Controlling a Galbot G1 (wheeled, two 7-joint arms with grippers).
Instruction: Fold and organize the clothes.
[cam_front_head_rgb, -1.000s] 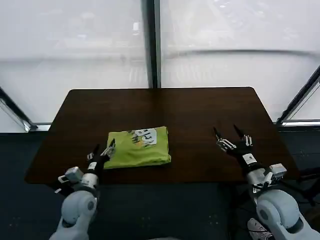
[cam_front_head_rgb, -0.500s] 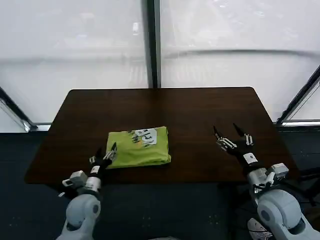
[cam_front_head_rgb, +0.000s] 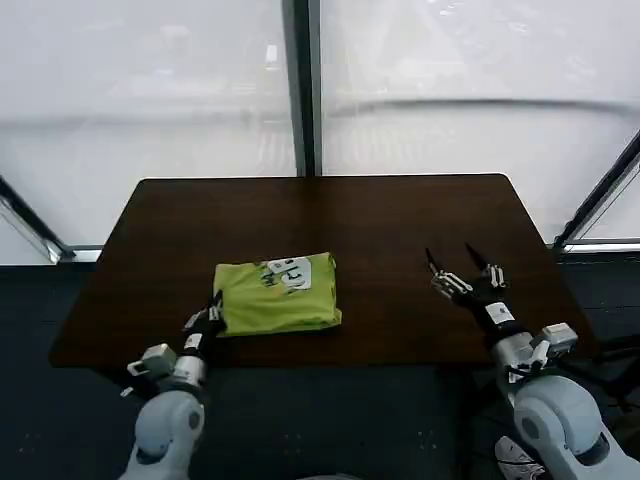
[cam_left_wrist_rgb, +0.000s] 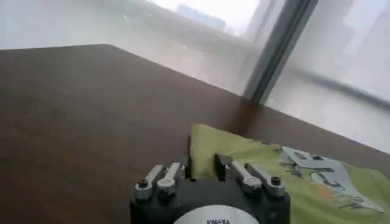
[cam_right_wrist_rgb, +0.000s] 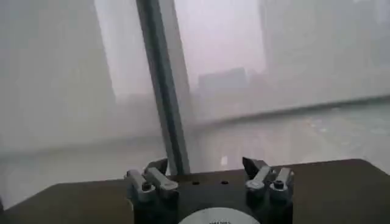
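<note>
The clothes (cam_front_head_rgb: 278, 293) are one lime yellow-green T-shirt, folded into a neat rectangle with a white print on top, lying left of centre on the dark brown table (cam_front_head_rgb: 390, 215). My left gripper (cam_front_head_rgb: 212, 310) sits at the shirt's near left corner. In the left wrist view its fingers (cam_left_wrist_rgb: 218, 165) stand partly open with the green fabric (cam_left_wrist_rgb: 286, 182) edge between them. My right gripper (cam_front_head_rgb: 451, 260) hovers over the table's right side, far from the shirt, with its fingers (cam_right_wrist_rgb: 251, 165) spread wide and nothing between them.
The table's near edge (cam_front_head_rgb: 330, 362) runs just behind both wrists. Beyond the far edge stand frosted windows with a dark vertical frame post (cam_front_head_rgb: 302, 90). Bare tabletop lies between the shirt and the right gripper.
My left gripper has moved slightly right and back onto the shirt's near left corner, and its fingers have come closer together on the fabric. The right gripper has barely moved.
</note>
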